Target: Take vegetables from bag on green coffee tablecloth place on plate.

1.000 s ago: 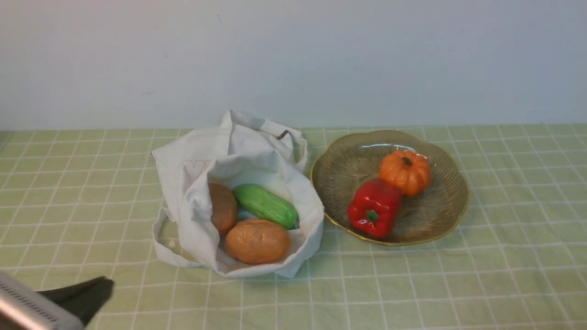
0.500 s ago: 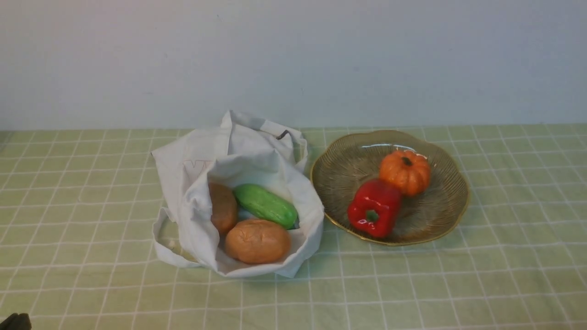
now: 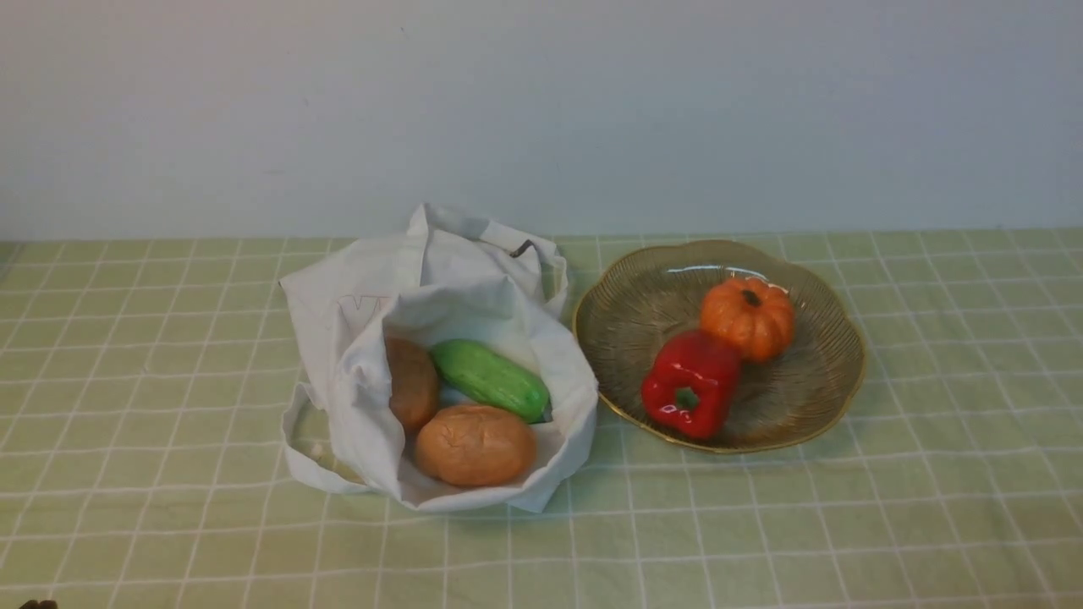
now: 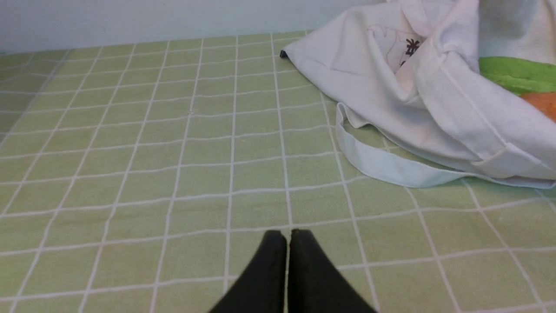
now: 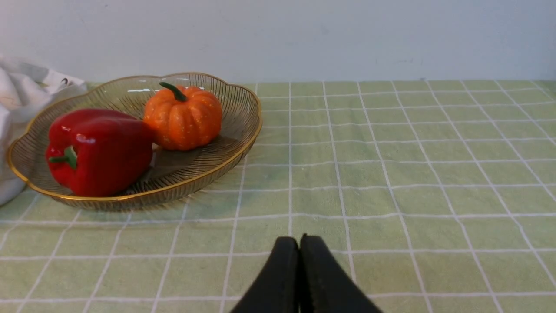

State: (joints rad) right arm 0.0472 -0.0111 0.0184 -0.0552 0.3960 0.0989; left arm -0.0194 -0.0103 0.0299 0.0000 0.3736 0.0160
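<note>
The white bag (image 3: 355, 338) lies open on the green tablecloth (image 3: 152, 355), holding a green cucumber (image 3: 489, 378) and two brown potatoes (image 3: 474, 444) (image 3: 413, 382). The glass plate (image 3: 626, 313) to its right holds a red bell pepper (image 3: 692, 382) and an orange pumpkin (image 3: 748, 317). My left gripper (image 4: 288, 237) is shut and empty, low over the cloth, well short of the bag (image 4: 391, 87). My right gripper (image 5: 299, 241) is shut and empty, over bare cloth near the plate (image 5: 234, 143), with pepper (image 5: 100, 150) and pumpkin (image 5: 182, 117) beyond it.
A plain pale wall (image 3: 541, 110) runs along the back edge of the table. The bag's loop handle (image 4: 382, 167) lies flat on the cloth on the side facing my left gripper.
The left arm has drawn back out of the lower left corner of the front view; only a dark tip shows now. The bag, vegetables and plate have not moved.
</note>
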